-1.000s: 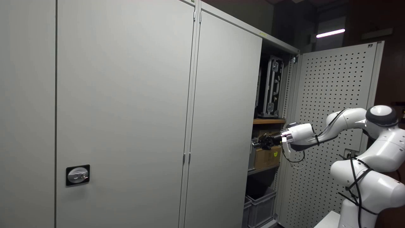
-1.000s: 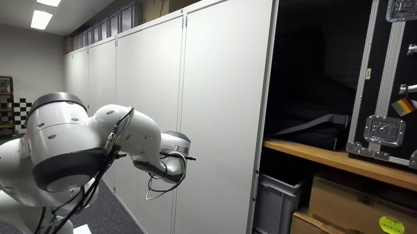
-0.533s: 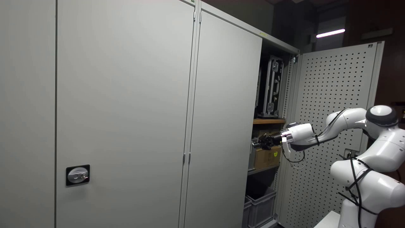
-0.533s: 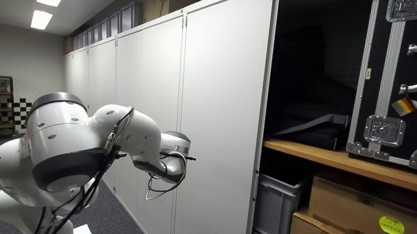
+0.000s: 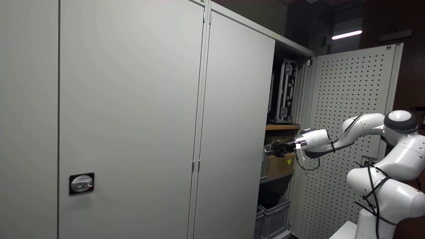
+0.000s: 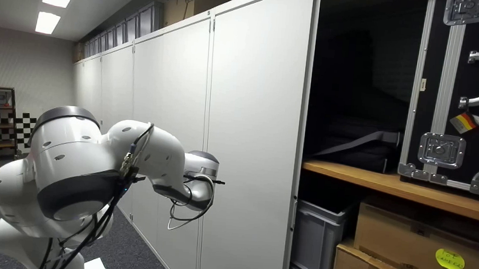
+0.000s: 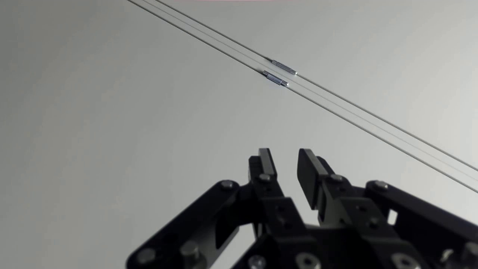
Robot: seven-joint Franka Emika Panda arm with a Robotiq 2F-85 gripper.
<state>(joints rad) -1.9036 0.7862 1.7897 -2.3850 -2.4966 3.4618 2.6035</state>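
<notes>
In the wrist view my black gripper (image 7: 284, 160) stands partly open, a narrow gap between its flat pads (image 7: 308, 175) and nothing in it. Beyond the fingertips is the pale grey cabinet front (image 7: 149, 123), with two slanting seams and two small metal hinges (image 7: 275, 79). An exterior view has the gripper (image 5: 269, 151) level in the air, pointing toward the closed cabinet door (image 5: 232, 116) near its free edge. Whether it touches the door cannot be told there. A round lock handle (image 5: 81, 183) sits on a door farther left. The arm's wrist (image 6: 200, 170) hides the gripper in an exterior view.
A perforated door (image 5: 348, 116) stands swung out behind the arm. The opened cabinet holds a black flight case (image 6: 471, 127) on a wooden shelf (image 6: 389, 185), a grey bin (image 6: 316, 239) and cardboard boxes (image 6: 418, 251). Cables (image 5: 308, 169) hang below the wrist.
</notes>
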